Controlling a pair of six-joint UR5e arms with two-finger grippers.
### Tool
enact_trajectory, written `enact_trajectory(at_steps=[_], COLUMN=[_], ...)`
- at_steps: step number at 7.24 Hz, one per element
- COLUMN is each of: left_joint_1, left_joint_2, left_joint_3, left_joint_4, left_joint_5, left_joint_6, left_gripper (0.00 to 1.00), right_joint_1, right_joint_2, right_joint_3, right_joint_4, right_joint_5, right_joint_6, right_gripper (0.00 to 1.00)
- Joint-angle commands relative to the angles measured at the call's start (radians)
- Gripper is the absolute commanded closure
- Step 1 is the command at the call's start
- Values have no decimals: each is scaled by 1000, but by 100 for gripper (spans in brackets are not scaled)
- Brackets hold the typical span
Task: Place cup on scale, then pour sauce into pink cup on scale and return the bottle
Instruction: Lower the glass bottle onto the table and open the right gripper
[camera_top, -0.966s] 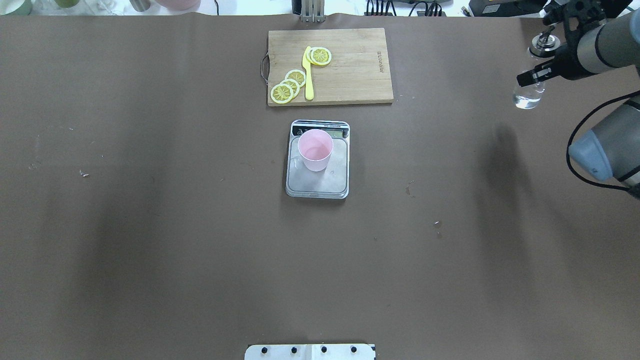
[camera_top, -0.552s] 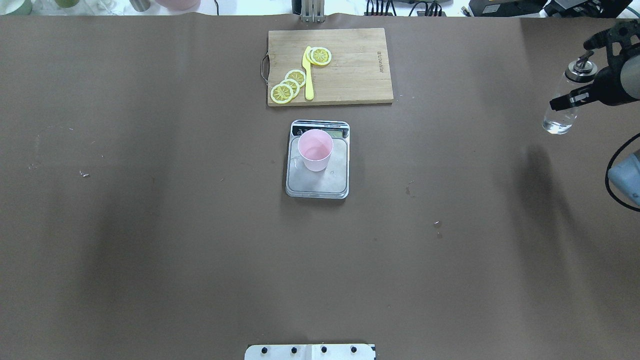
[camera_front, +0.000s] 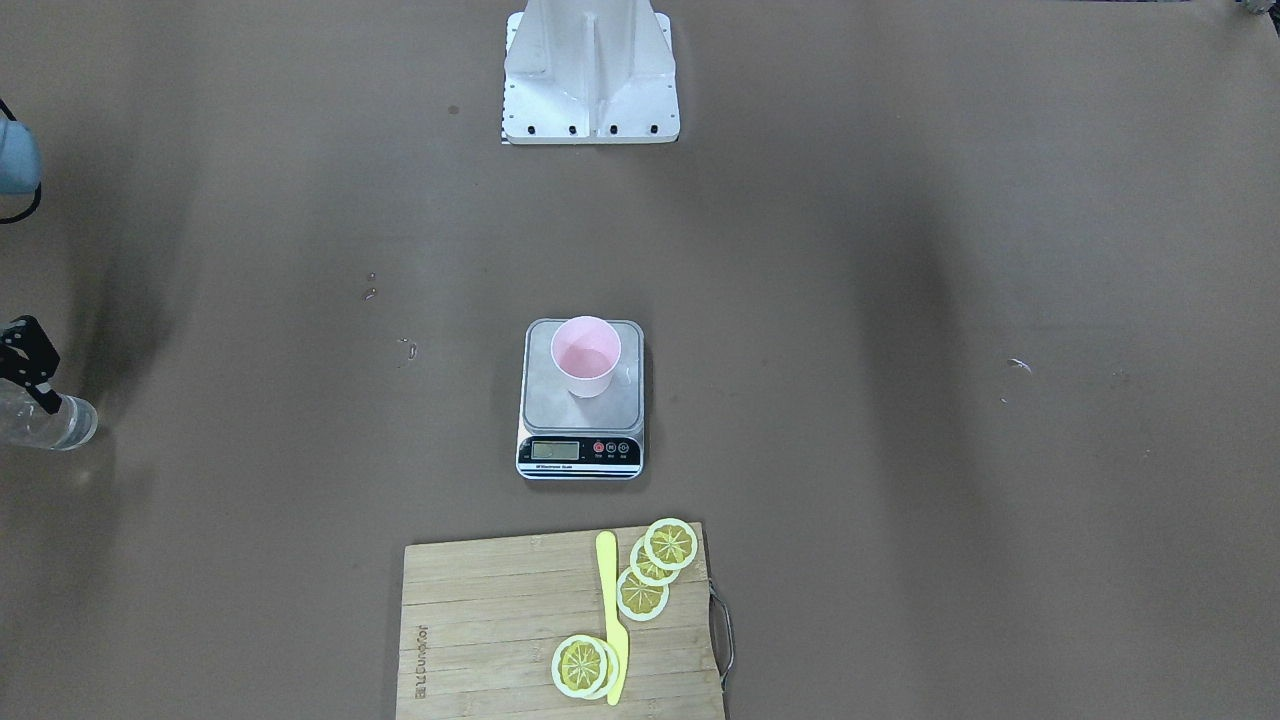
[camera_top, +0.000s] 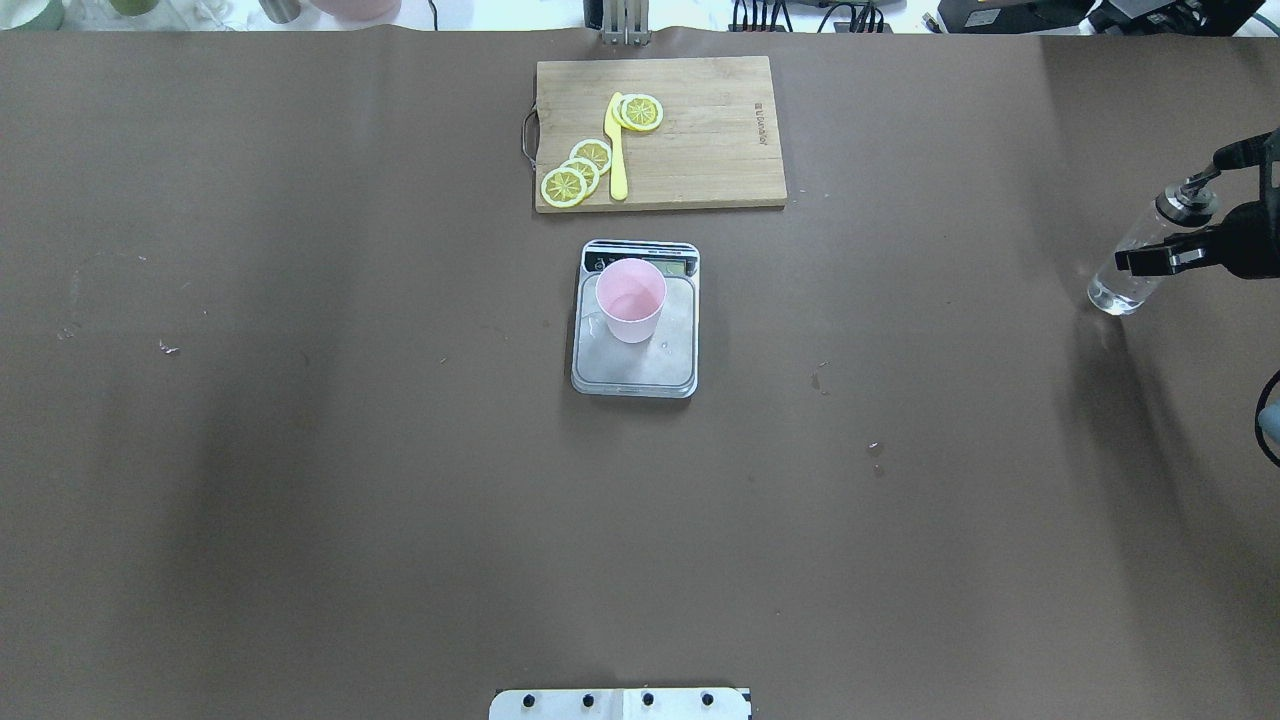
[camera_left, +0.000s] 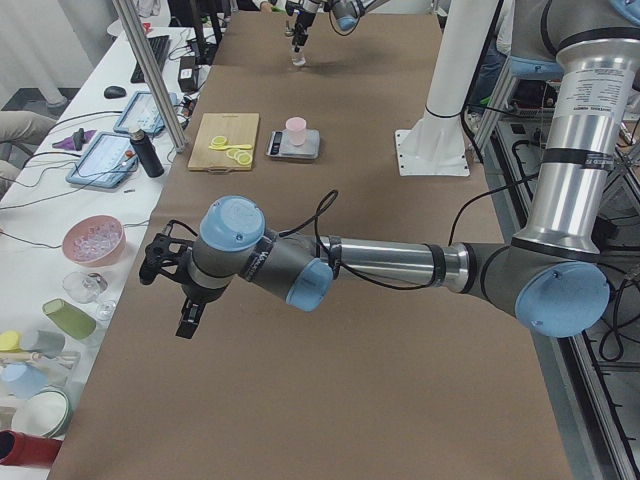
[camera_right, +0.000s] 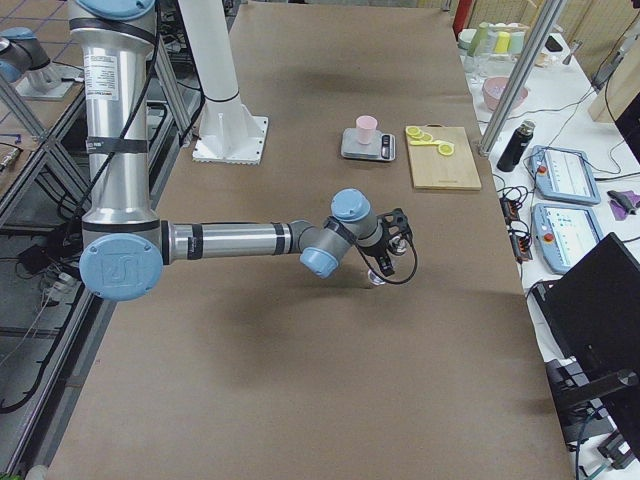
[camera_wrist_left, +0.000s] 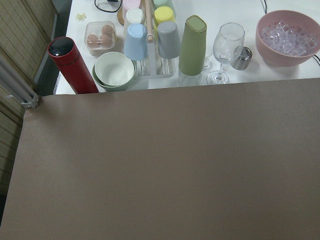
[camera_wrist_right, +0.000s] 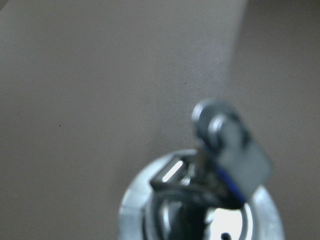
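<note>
The right hand (camera_top: 1172, 222), clenched on the bottle (camera_top: 1125, 285), is now lower and nearer the right edge of the table (camera_top: 300, 450) than before — well apart from the cup (camera_top: 631, 300) on the scale (camera_top: 640, 372). Beyond lies a cutting board (camera_top: 710, 130) with lemon slices (camera_top: 578, 172); of the left hand (camera_left: 168, 297) I cannot tell the state.

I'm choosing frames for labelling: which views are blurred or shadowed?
Right wrist view: the clear glass bottle with silver spout cap is out of focus. Overhead view: sharp, soft dark shadow bands across the brown table cover. Left wrist view: sharp.
</note>
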Motion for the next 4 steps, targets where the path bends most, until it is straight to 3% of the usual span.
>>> enact_trajectory(at_steps=[1,4], left_joint_1=[0,0], left_joint_2=[7,7], left_joint_3=[-8,-8], left_joint_4=[1,1], left_joint_5=[0,0], left_joint_6=[0,0], left_gripper=[2,2], right_joint_1=[-12,-33], right_joint_2=[3,3], right_joint_3=[-17,-20], right_joint_4=[23,49], right_joint_5=[-12,-91], right_joint_6=[8,0], right_gripper=[100,100])
